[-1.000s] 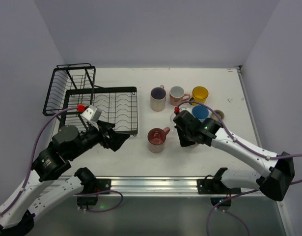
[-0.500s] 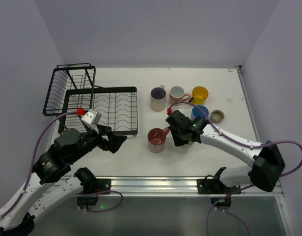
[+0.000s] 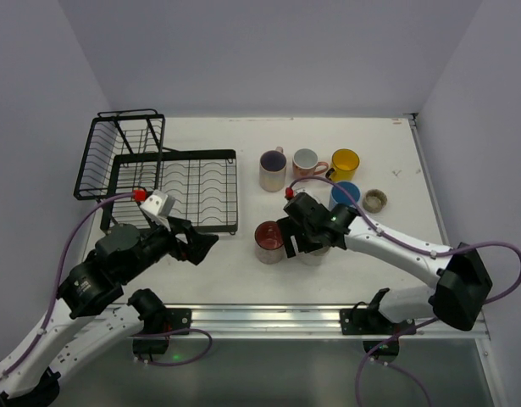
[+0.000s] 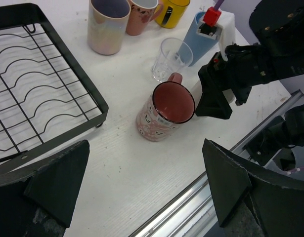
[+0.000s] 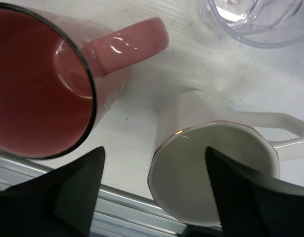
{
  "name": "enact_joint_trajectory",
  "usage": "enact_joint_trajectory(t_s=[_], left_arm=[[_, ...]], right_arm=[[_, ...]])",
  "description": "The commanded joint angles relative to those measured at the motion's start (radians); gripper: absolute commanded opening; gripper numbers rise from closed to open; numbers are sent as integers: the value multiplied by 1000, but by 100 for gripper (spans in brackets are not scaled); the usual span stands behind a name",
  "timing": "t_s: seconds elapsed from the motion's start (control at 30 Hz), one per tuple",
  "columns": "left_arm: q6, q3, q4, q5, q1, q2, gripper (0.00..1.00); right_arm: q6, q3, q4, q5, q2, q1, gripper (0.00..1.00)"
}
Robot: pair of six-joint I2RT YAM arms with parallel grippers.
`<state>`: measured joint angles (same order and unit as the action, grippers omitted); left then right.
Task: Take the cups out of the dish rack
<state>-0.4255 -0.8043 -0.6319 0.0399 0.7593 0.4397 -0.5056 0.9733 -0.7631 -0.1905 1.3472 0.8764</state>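
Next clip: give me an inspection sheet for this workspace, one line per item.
Surface: white table, lightly marked.
Job's things: dish rack at left, no cup seen in it; on the table stand pastel mug, pink cup, yellow mug, blue cup, beige cup, dark red mug, clear glass, white cup.
Clutter: nothing seen.
Grippers: left gripper open, near the rack's corner; right gripper open above the white cup, beside the dark red mug.
Cables: purple left cable and right cable loop along the arms.
Surroundings: pale walls; metal rail at the near edge.
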Motion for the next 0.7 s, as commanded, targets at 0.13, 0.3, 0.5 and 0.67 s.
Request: enact_joint_trajectory(t_s=[0.13, 0.3, 0.5, 0.67], left_arm=[[13, -122, 58, 34, -3, 19, 100], [40, -307, 87, 98, -5, 79, 100], [73, -475, 101, 238, -3, 93, 100], [62, -470, 81, 259, -5, 56, 100]], right_arm=[[12, 126, -18, -35, -271, 12, 99], [88, 278, 40, -130, -549, 12, 99], [156, 320, 252, -289, -908, 10, 99], [124, 246, 261, -331, -1022, 10, 99]])
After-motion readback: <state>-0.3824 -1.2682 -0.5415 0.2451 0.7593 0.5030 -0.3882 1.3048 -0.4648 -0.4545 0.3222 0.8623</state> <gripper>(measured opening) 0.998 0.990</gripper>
